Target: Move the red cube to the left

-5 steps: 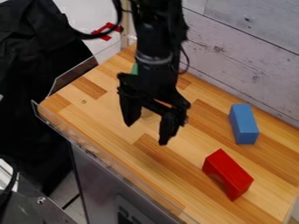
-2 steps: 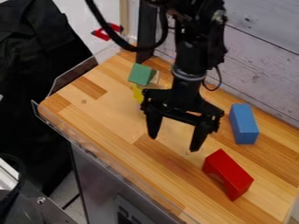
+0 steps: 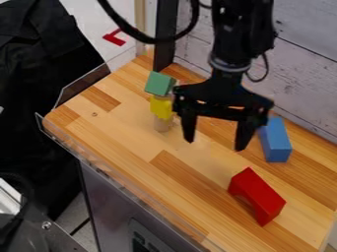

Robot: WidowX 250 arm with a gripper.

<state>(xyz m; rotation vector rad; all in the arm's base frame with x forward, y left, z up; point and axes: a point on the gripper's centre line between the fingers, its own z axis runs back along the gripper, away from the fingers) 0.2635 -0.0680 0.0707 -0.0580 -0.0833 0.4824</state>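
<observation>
The gripper (image 3: 215, 142) hangs over the middle of the wooden surface, its two fingers spread apart and nothing between them. Below and to the right of it lies a red block (image 3: 256, 196) with an arched notch in its lower side, near the right end of the surface. The red block is not touched by the gripper.
A blue block (image 3: 275, 140) lies near the wall, right beside the gripper's right finger. Left of the gripper are a green block (image 3: 160, 83), a yellow block (image 3: 160, 107) and a pale wooden piece (image 3: 162, 123). A clear rim (image 3: 118, 175) runs along the front edge.
The gripper has moved to the right and lately a little up in the view, uncovering the green, yellow and pale pieces. The red and blue blocks have stayed in place.
</observation>
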